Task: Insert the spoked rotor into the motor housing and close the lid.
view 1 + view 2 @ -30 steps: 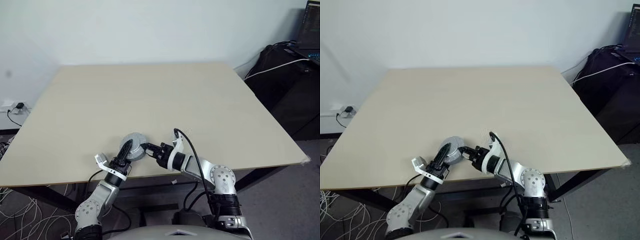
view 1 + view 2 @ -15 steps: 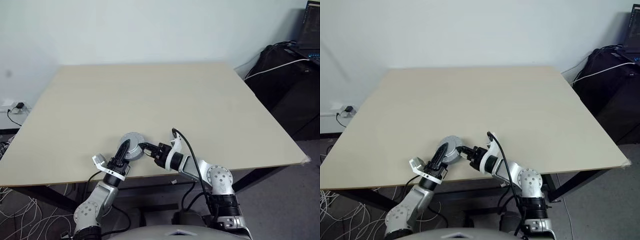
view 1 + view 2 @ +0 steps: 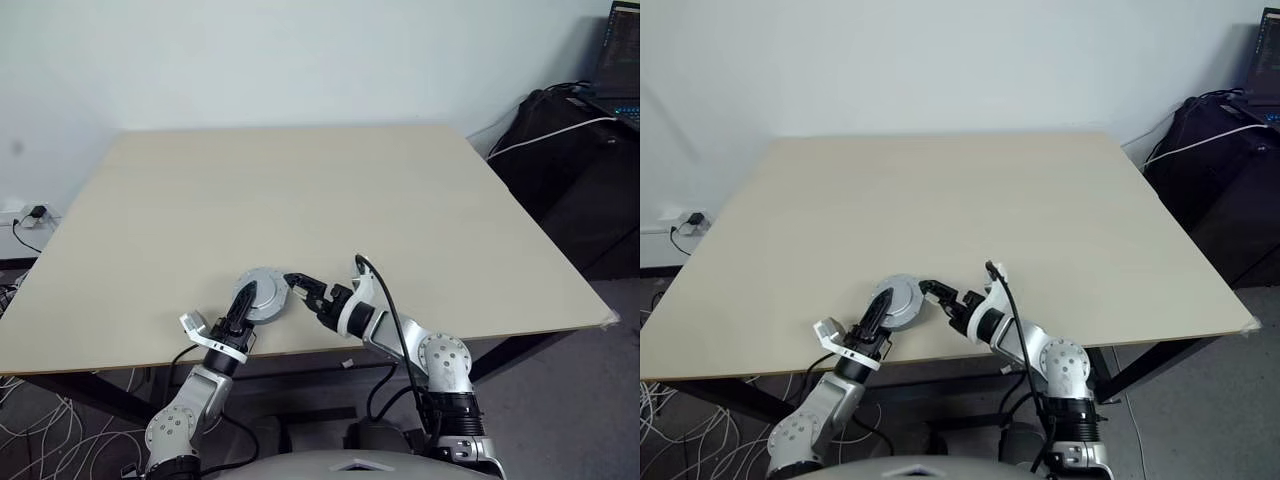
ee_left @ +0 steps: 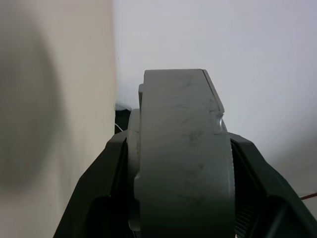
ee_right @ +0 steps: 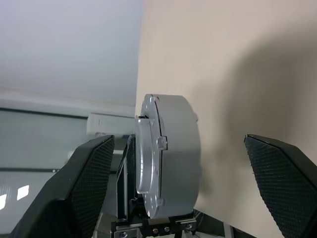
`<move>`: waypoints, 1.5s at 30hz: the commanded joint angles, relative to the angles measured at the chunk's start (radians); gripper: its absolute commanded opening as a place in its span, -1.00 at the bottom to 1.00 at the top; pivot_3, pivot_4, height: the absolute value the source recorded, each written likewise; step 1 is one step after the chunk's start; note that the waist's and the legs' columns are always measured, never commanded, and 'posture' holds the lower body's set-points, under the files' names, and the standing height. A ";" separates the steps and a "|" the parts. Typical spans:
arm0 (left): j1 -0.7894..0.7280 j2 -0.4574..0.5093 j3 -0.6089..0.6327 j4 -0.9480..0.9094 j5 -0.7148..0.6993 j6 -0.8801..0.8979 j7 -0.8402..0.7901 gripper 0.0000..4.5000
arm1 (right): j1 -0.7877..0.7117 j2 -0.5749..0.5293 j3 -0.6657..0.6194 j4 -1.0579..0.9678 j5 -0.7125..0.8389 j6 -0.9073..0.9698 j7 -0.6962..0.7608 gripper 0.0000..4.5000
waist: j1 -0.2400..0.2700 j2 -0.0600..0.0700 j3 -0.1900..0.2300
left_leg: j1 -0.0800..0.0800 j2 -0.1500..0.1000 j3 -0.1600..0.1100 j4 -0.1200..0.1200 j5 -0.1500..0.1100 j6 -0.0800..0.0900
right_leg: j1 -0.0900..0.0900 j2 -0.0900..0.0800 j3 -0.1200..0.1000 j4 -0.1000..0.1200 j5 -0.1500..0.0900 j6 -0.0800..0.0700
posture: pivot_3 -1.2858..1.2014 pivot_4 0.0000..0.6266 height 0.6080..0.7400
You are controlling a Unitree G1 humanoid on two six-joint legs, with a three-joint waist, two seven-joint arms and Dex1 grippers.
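The round grey motor housing [image 3: 264, 297] is held up above the table near the table's front edge, left of centre, with its flat grey lid [image 5: 148, 163] on it. My left gripper [image 3: 241, 305] is shut on the housing [image 4: 181, 168] from the near left, one black finger [image 4: 106, 168] on each side. My right gripper [image 3: 297, 287] stands open just right of the housing, its fingers [image 5: 91, 183] spread wide and off the grey body. The spoked rotor is hidden.
The pale wooden table [image 3: 330, 200] stretches far back and to both sides. A black bag with a white cable [image 3: 560, 130] and a laptop [image 3: 620, 60] stand off the table's right. Cables and a wall socket [image 3: 30, 215] lie at the left.
My right gripper has opened wide and let go of the housing's right side. My left gripper keeps its hold and has stayed in place.
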 commanded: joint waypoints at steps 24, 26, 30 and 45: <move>-0.443 -0.054 0.212 0.203 0.170 -0.610 0.208 -0.05 | 0.142 -0.190 0.272 -0.295 -0.669 -0.486 0.414 1.00 | 0.013 -0.009 0.001 | 0.000 -0.001 0.000 0.004 0.003 0.004 | 0.004 0.004 -0.002 0.000 0.001 0.001 | 0.03 -1.00 1.00; -0.489 -0.035 0.237 0.261 0.186 -0.643 0.208 -0.05 | 0.158 -0.208 0.297 -0.282 -0.764 -0.578 0.432 1.00 | 0.012 -0.010 0.001 | 0.000 -0.001 0.000 0.004 0.003 0.004 | 0.006 0.004 -0.001 0.000 0.001 0.002 | 0.03 -1.00 1.00; -0.568 0.001 0.286 0.372 0.226 -0.693 0.207 -0.05 | 0.188 -0.253 0.338 -0.233 -0.926 -0.721 0.453 1.00 | 0.012 -0.014 0.003 | 0.000 -0.001 0.000 0.007 0.003 0.004 | 0.006 0.005 -0.001 -0.001 0.003 0.005 | 0.03 -1.00 1.00; -0.706 0.057 0.431 0.620 0.324 -0.847 0.214 -0.05 | 0.257 -0.272 0.356 -0.137 -1.176 -0.954 0.442 1.00 | 0.011 -0.019 0.006 | -0.001 0.000 0.000 0.013 0.002 -0.003 | 0.006 0.005 -0.001 0.000 0.005 0.007 | 0.03 -1.00 1.00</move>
